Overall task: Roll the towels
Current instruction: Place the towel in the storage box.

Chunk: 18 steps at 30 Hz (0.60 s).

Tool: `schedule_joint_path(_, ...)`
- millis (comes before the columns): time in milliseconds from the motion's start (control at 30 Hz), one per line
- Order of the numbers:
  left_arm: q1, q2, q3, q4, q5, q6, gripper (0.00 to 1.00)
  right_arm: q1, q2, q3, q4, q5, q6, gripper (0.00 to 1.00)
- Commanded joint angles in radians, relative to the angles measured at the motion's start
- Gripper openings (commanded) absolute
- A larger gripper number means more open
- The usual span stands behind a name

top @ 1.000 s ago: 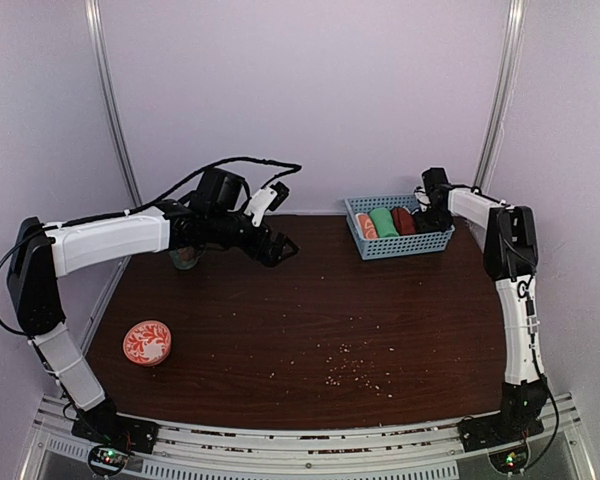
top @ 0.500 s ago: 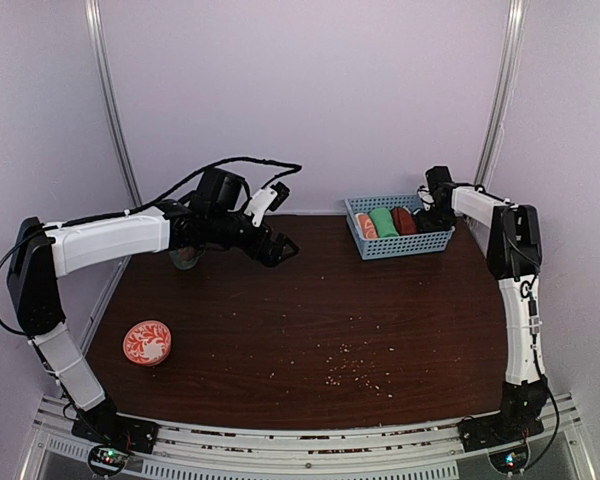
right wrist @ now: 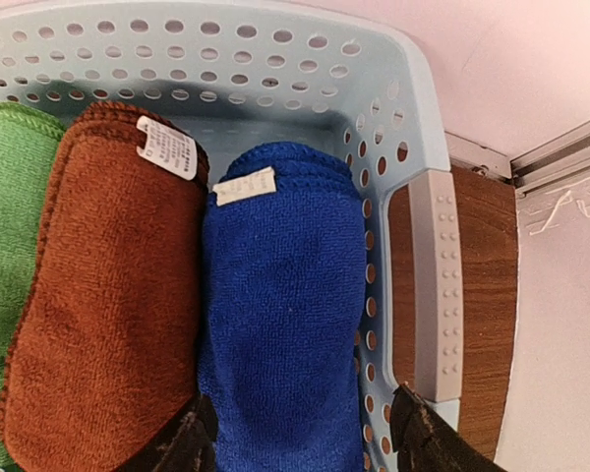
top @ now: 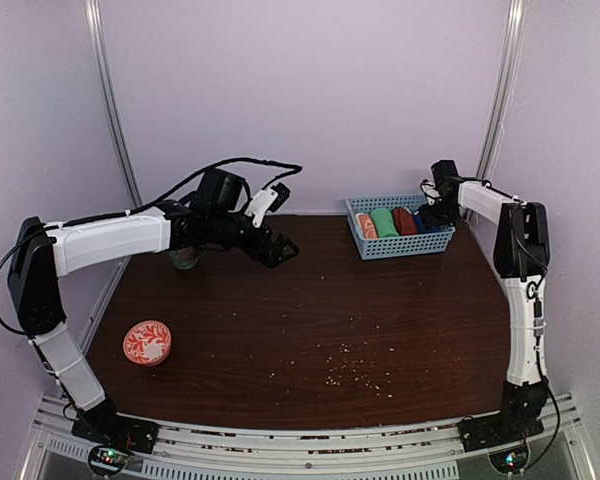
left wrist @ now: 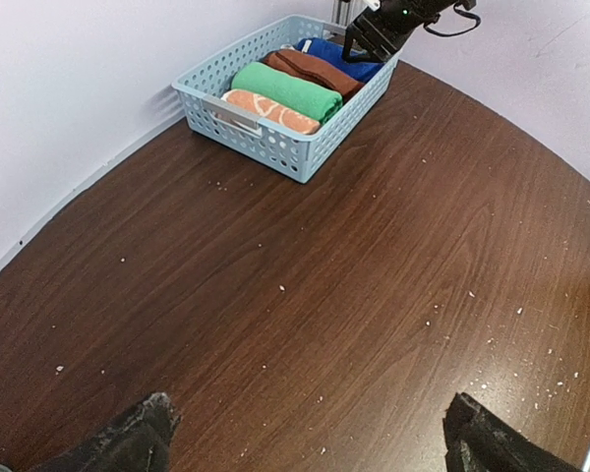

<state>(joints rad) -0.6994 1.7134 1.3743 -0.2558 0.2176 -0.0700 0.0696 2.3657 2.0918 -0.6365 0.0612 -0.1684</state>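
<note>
Brown towel (right wrist: 108,295), blue towel (right wrist: 280,315) rolled, parallel, axes across basket (right wrist: 428,295)

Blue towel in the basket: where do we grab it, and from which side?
Pinch the blue towel across its middle, coming straight down from above. It lies packed between the rust-brown towel and the end wall of the basket, so only its top is exposed. The open right gripper hangs over it.

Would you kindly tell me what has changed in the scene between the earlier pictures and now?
The right arm rose slightly, lifting the open right gripper up off the blue towel. Nothing was grasped or released. The left gripper, basket and rust-brown towel stayed put.
</note>
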Motion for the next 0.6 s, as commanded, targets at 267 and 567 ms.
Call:
schedule_joint_path(267,-0.002,0.028,0.015,0.016,-0.001,-0.009,0.98,-0.011,-0.110,-0.053,0.009,-0.081,0.026,0.62)
schedule_joint_path(567,0.002,0.012,0.033,-0.017,-0.207,0.046,0.98,-0.010,-0.413,-0.296,0.101,-0.306,0.043,0.64)
